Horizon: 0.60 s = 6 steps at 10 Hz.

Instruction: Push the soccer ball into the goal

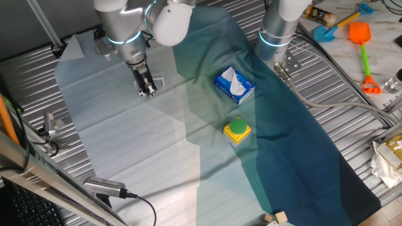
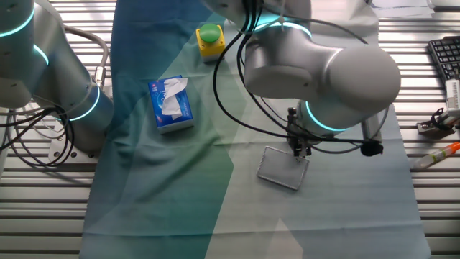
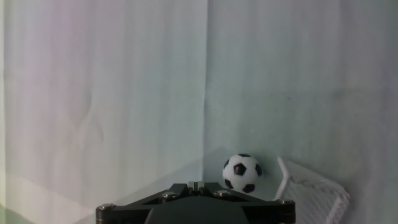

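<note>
In the hand view the soccer ball [image 3: 242, 173], small, white with black patches, sits on the pale cloth just ahead and right of my gripper [image 3: 196, 185]. The goal [image 3: 314, 190], a low white frame with netting, lies right beside the ball on its right. My gripper's fingers are pressed together with nothing between them. In one fixed view the gripper [image 1: 148, 90] points down at the cloth with the goal [image 1: 157, 80] beside it. In the other fixed view the gripper [image 2: 298, 150] stands at the goal's [image 2: 284, 167] upper edge. The ball is hidden in only one of the fixed views.
A blue-white tissue box [image 1: 233, 85] and a green button on a yellow box [image 1: 237, 130] sit on the darker teal cloth to the right. A second arm's base [image 1: 276, 31] stands at the back. Cables and a camera [image 1: 103, 186] lie at the front left.
</note>
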### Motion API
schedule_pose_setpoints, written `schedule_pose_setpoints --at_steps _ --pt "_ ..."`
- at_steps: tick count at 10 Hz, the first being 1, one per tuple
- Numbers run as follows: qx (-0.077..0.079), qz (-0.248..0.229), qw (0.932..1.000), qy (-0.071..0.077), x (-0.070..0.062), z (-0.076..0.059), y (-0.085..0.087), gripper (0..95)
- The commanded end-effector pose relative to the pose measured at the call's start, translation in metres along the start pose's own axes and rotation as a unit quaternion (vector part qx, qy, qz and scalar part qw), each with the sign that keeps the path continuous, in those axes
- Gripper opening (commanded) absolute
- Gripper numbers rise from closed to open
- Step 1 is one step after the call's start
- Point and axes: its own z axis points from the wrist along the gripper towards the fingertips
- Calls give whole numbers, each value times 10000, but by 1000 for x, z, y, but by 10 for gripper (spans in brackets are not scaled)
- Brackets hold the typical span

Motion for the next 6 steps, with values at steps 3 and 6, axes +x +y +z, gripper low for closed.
schedule_pose_setpoints --at_steps 3,6 --pt "238 -14 9996 128 -7 -3 0 0" --pt "291 -19 9995 138 -10 1 -1 0"
